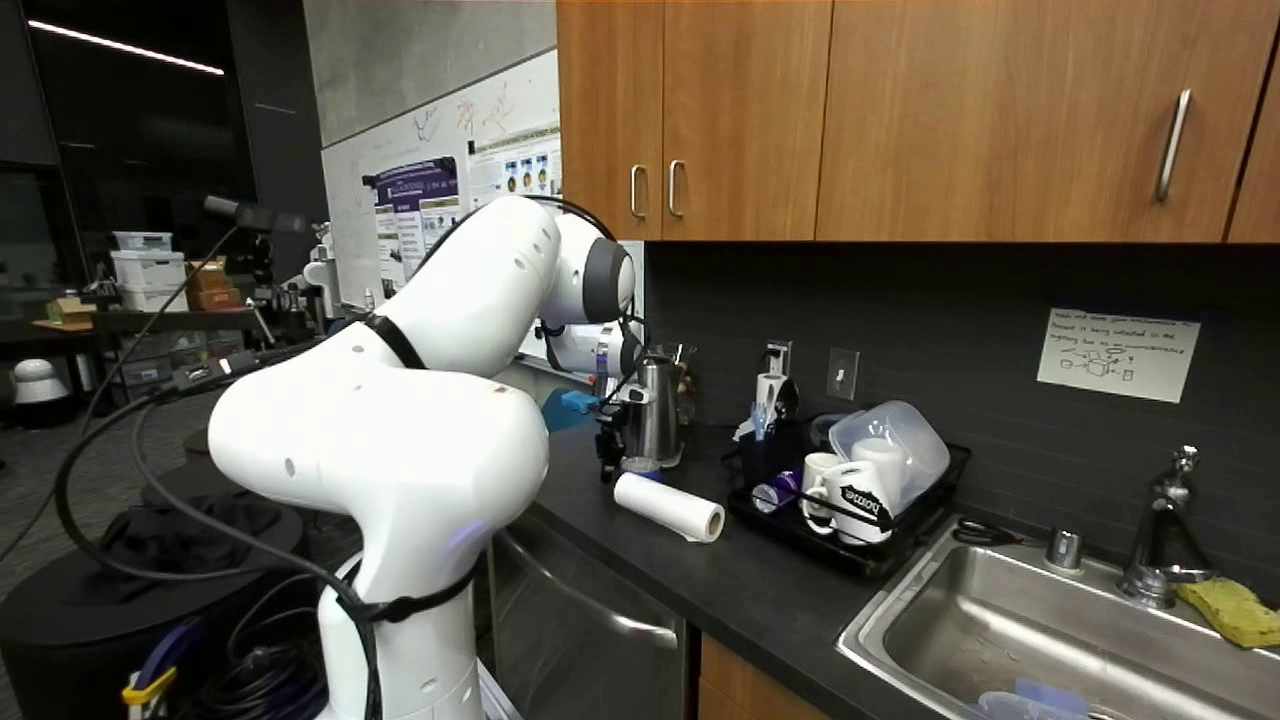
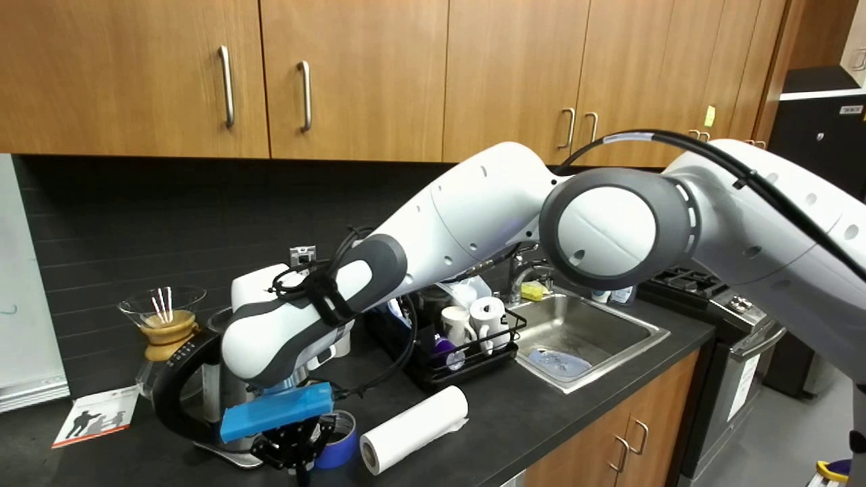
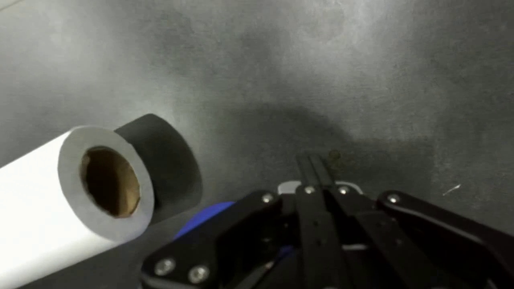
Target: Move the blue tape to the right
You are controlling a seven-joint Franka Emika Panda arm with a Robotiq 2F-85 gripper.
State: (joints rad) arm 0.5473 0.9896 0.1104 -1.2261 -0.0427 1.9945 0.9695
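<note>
The blue tape [image 2: 338,452] is a small blue roll lying flat on the dark counter, its hole facing up. In an exterior view it sits beside my gripper [image 2: 302,475] and next to the paper-towel roll. In an exterior view the tape [image 1: 643,468] is partly hidden behind the paper-towel roll, with my gripper [image 1: 608,472] just left of it. In the wrist view only an edge of the tape [image 3: 207,214] shows past the left finger linkage. My gripper [image 3: 312,158] points down with its fingers together and nothing between them. Whether it touches the tape I cannot tell.
The white paper-towel roll [image 2: 416,429] lies on the counter beside the tape; it also shows in the wrist view [image 3: 32,224]. A steel pitcher [image 1: 657,405] stands close behind my gripper. A dish rack with mugs [image 1: 775,515] and a sink [image 1: 870,625] are farther along.
</note>
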